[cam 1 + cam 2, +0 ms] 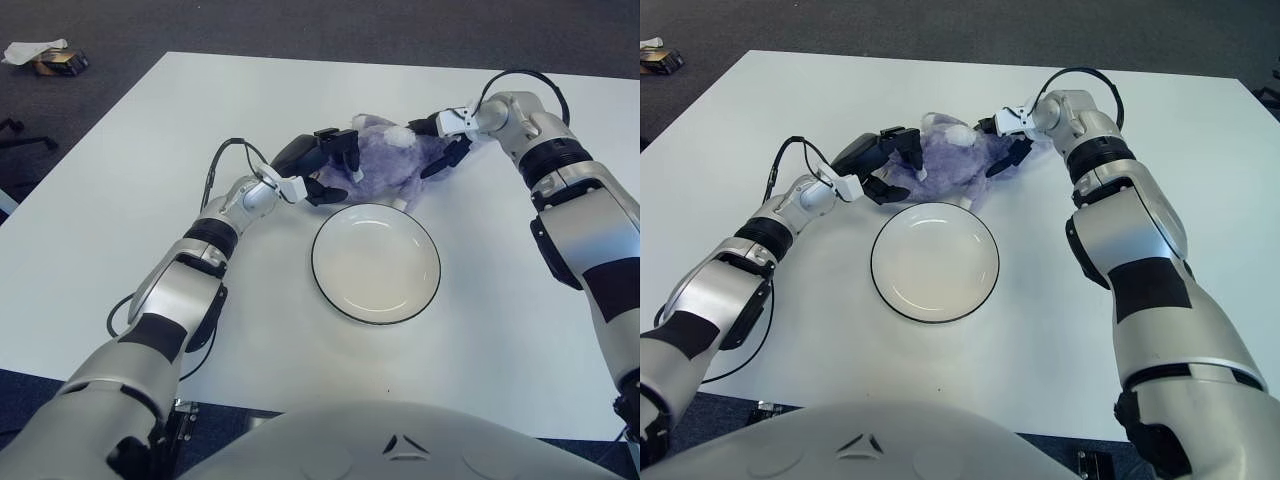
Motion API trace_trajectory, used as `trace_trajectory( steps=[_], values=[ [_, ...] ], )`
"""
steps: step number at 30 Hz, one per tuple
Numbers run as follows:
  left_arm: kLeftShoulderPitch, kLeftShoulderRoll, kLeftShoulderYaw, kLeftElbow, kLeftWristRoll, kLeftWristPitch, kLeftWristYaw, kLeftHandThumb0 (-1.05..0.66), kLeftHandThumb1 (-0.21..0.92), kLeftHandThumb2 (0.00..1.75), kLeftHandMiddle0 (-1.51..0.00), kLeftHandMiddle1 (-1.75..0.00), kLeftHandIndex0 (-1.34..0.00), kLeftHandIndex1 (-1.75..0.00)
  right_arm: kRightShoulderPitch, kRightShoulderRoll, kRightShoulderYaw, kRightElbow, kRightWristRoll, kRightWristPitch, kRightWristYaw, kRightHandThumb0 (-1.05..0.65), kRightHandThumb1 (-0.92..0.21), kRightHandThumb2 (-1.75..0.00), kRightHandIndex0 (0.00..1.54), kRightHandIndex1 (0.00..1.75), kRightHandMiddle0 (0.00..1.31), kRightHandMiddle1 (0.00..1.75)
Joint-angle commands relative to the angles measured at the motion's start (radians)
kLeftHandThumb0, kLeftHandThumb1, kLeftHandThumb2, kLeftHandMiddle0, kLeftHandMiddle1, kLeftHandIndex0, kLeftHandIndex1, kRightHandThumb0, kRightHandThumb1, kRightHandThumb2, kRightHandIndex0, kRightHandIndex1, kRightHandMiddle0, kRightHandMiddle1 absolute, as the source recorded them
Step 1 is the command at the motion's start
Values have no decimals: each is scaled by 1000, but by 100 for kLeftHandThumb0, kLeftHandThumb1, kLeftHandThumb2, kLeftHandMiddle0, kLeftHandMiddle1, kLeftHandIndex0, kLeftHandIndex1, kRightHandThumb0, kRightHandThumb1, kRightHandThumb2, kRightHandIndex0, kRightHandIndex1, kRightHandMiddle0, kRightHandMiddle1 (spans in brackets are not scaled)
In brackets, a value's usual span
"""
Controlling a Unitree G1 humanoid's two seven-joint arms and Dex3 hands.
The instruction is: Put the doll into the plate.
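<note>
A purple plush doll [388, 160] lies bunched on the white table just behind the empty white plate [375, 265] with a dark rim. My left hand [328, 166] is at the doll's left end, its black fingers curled around the plush. My right hand [445, 143] is at the doll's right end, fingers open. The doll sits between the two hands and touches the table near the plate's far rim. In the right eye view the doll [952, 160] shows the same way behind the plate [934, 262].
The white table [120, 200] stretches wide to the left and front of the plate. A black cable [222, 158] loops off my left wrist. Small clutter [50, 60] lies on the dark floor beyond the table's far left corner.
</note>
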Motion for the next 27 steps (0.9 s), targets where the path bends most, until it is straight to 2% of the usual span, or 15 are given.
trace_trajectory(
  steps=[1,9,14,17,18,19,21,22,24,26,27],
  values=[
    [-9,10,1,11,-2,-2,-8,-1,53,103,-35,-161,-43,-175,74,-10,47,29,-60,-4,-40,-97,-79,-40,1,20,0,66],
    [-13,15,-4,15,13,-15,7,-1,55,101,-34,-161,-43,-175,95,-10,54,45,-59,22,-115,-90,-85,-44,0,10,0,92],
    [-15,17,-7,16,20,-18,12,-1,57,98,-32,-160,-41,-175,116,-5,43,51,-46,36,-155,-86,-86,-46,4,12,0,111],
    [-17,20,-9,17,24,-19,14,-1,57,97,-31,-161,-41,-175,134,-4,29,46,-33,45,-190,-84,-82,-52,5,18,0,124],
    [-18,22,-11,15,28,-20,16,-1,58,97,-31,-161,-41,-175,147,-12,17,31,-22,48,-207,-78,-75,-60,6,49,9,138],
    [-18,23,-12,15,31,-20,18,-1,58,97,-31,-161,-41,-175,155,-18,9,19,-15,49,-217,-78,-75,-60,6,49,9,138],
    [-20,25,-14,13,37,-18,20,-1,57,97,-31,-161,-41,-175,165,-22,-4,4,-7,63,-235,-58,-56,-92,13,117,35,158],
    [-20,25,-13,13,39,-17,21,-1,57,97,-31,-161,-42,-175,167,-19,-10,2,-4,73,-242,-54,-50,-102,17,138,42,163],
    [-21,25,-14,13,41,-17,22,-1,57,97,-31,-160,-42,-175,170,-17,-16,-2,-3,84,-248,-50,-43,-112,33,156,50,168],
    [-21,26,-16,14,43,-15,24,-1,57,98,-31,-160,-43,-175,179,-5,-46,3,21,121,-273,-49,-38,-121,46,165,55,171],
    [-22,27,-17,14,44,-15,25,-1,56,99,-32,-159,-44,-175,182,-2,-58,5,29,134,-284,-32,-25,-133,61,159,60,172]
  ],
)
